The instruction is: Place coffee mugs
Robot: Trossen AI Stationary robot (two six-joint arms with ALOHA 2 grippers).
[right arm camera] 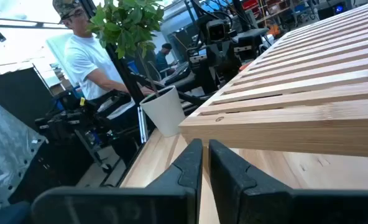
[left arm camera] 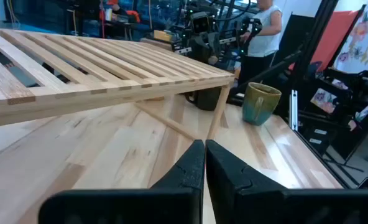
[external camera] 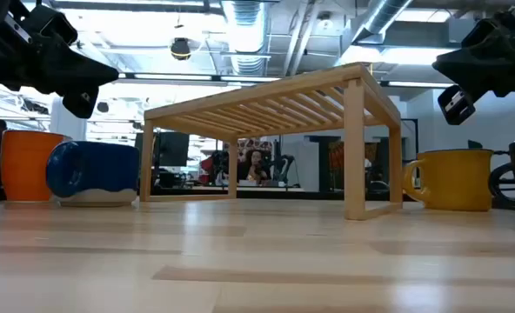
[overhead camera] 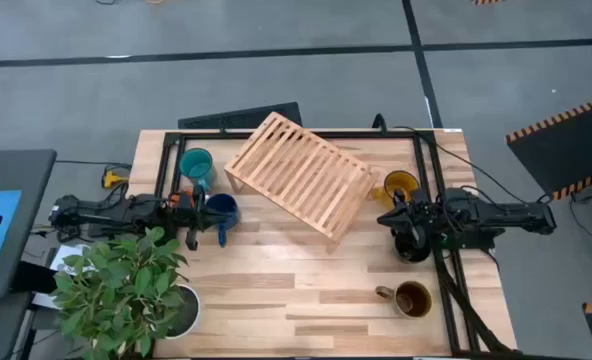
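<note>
A slatted wooden rack (overhead camera: pixel 298 175) stands on its legs mid-table. Left of it stand the teal mug (overhead camera: pixel 196 164), the dark blue mug (overhead camera: pixel 222 210) and the orange mug (external camera: pixel 30 165). Right of it stand the yellow mug (overhead camera: pixel 401 185), the black mug (overhead camera: pixel 412 246) and the brown-olive mug (overhead camera: pixel 412 298). All rest on their bases. My left gripper (overhead camera: pixel 198 214) hovers shut beside the blue mug, above the table. My right gripper (overhead camera: pixel 384 218) hovers shut between the yellow and black mugs, pointing at the rack. In the wrist views both pairs of fingers (left arm camera: pixel 204 163) (right arm camera: pixel 206 160) hold nothing.
A leafy plant in a white pot (overhead camera: pixel 181 310) stands at the table's near left corner. Black frame rails (overhead camera: pixel 431 170) run along the table's left, right and far sides. Bare wood (overhead camera: pixel 296 290) lies near the front edge. People (right arm camera: pixel 87 59) (left arm camera: pixel 266 28) stand beyond the table.
</note>
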